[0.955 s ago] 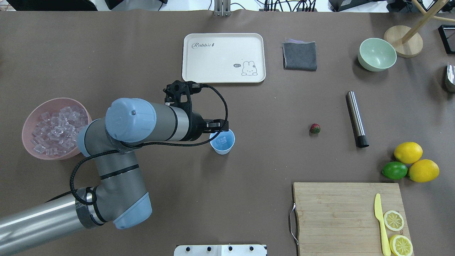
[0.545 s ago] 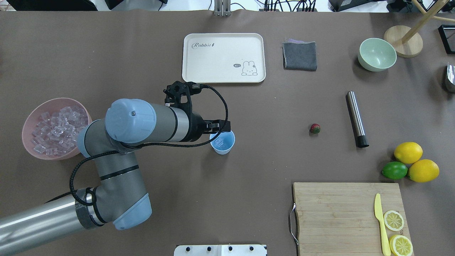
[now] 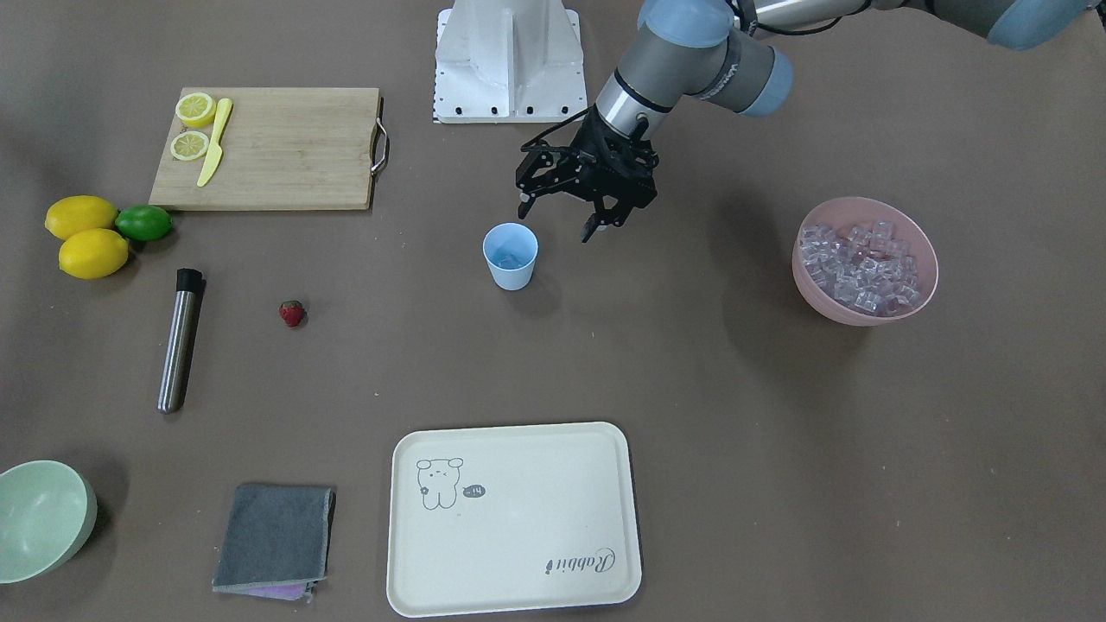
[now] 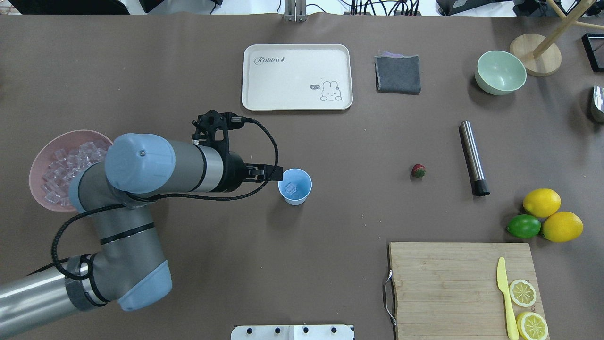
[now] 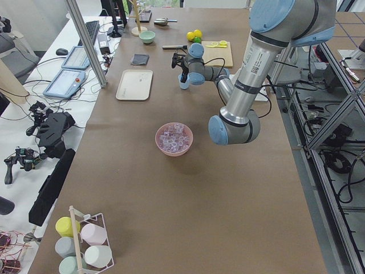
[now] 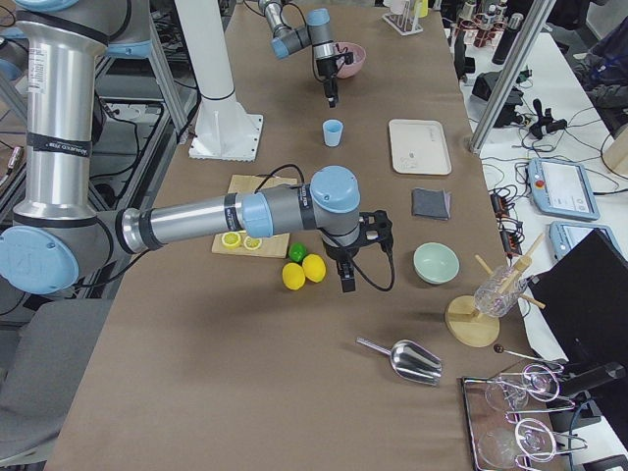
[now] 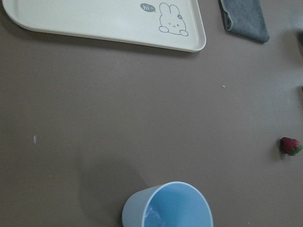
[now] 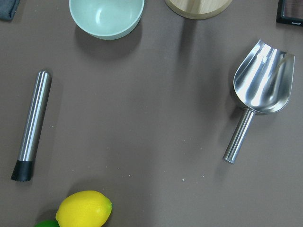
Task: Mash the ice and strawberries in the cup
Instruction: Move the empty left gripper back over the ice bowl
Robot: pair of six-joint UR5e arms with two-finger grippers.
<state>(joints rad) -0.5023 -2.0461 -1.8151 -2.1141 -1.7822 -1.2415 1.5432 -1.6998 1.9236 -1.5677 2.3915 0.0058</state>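
The light blue cup (image 4: 295,194) stands upright mid-table and holds one clear ice cube (image 4: 291,188). It also shows in the front view (image 3: 511,268) and the left wrist view (image 7: 166,210). My left gripper (image 3: 557,223) is open and empty, hovering just beside the cup on the pink bowl's side; it also shows in the overhead view (image 4: 277,174). More ice (image 3: 860,263) fills the pink bowl (image 3: 825,304). The strawberry (image 4: 418,170) lies on the table well away from the cup. My right gripper (image 6: 345,280) hangs near the lemons, and I cannot tell whether it is open or shut.
A steel muddler (image 4: 473,157) lies beyond the strawberry. A cream tray (image 4: 297,78), a grey cloth (image 4: 398,74) and a pale green bowl (image 4: 500,72) sit at the far side. Lemons and a lime (image 4: 524,226), a cutting board (image 4: 462,288) and a metal scoop (image 8: 260,85) are on the right.
My left arm has pulled back to the left, away from the cup. The gripper was over the cup's rim and is now beside it. The cup and its ice cube have not moved.
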